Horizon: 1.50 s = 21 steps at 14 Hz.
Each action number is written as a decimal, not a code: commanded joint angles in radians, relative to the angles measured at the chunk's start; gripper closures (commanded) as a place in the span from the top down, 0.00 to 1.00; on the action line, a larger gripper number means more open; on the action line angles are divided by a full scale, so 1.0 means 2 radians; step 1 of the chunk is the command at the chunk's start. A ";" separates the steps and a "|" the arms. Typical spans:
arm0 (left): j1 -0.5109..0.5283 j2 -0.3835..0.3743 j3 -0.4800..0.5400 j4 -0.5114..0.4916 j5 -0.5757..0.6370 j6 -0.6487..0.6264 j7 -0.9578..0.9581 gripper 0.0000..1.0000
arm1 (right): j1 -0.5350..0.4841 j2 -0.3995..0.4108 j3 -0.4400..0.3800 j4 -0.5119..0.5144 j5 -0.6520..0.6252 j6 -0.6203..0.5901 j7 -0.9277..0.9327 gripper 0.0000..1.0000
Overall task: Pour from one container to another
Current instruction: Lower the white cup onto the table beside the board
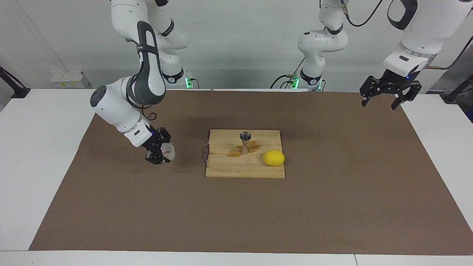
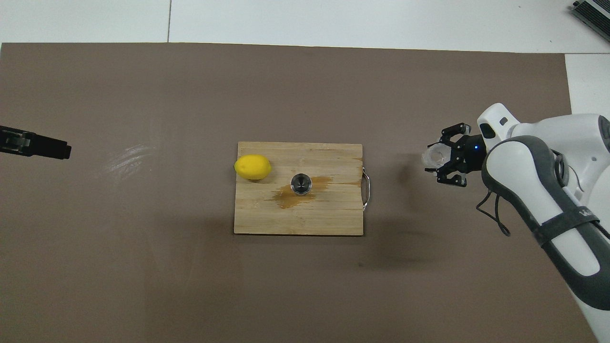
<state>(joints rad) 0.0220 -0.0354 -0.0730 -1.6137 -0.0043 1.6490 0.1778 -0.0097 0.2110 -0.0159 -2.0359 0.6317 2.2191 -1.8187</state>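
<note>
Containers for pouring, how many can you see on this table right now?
2. The steel jigger stands upright on the wooden cutting board, beside the lemon. The clear glass cup is held tilted in the right gripper over the brown mat.

The right arm bends down at the elbow, its wrist slanted low over the worktop; the right gripper [image 1: 162, 150] has its fingers closed on the cup [image 1: 168, 151], held tipped sideways. The left arm waits raised, the left gripper [image 1: 388, 96] hanging with fingers spread.
</note>
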 commanded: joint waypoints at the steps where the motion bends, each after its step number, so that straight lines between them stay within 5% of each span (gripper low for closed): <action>1: 0.001 0.004 -0.001 0.003 -0.005 -0.003 0.009 1.00 | -0.025 -0.001 0.006 -0.024 0.042 0.009 -0.063 0.58; 8: 0.000 0.004 -0.001 0.004 -0.005 0.000 0.008 1.00 | -0.072 0.039 0.006 -0.031 0.125 -0.001 -0.201 0.61; 13: 0.001 0.004 -0.001 0.004 -0.005 -0.002 0.008 1.00 | -0.073 0.043 0.006 -0.042 0.131 -0.001 -0.210 0.69; 21: 0.000 0.005 -0.001 0.005 -0.005 0.001 0.007 1.00 | -0.066 0.032 0.006 -0.049 0.131 0.004 -0.202 1.00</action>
<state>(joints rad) 0.0216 -0.0316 -0.0755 -1.6142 -0.0045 1.6495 0.1780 -0.1422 0.3076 -0.0123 -2.1122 0.8642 2.2187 -2.2088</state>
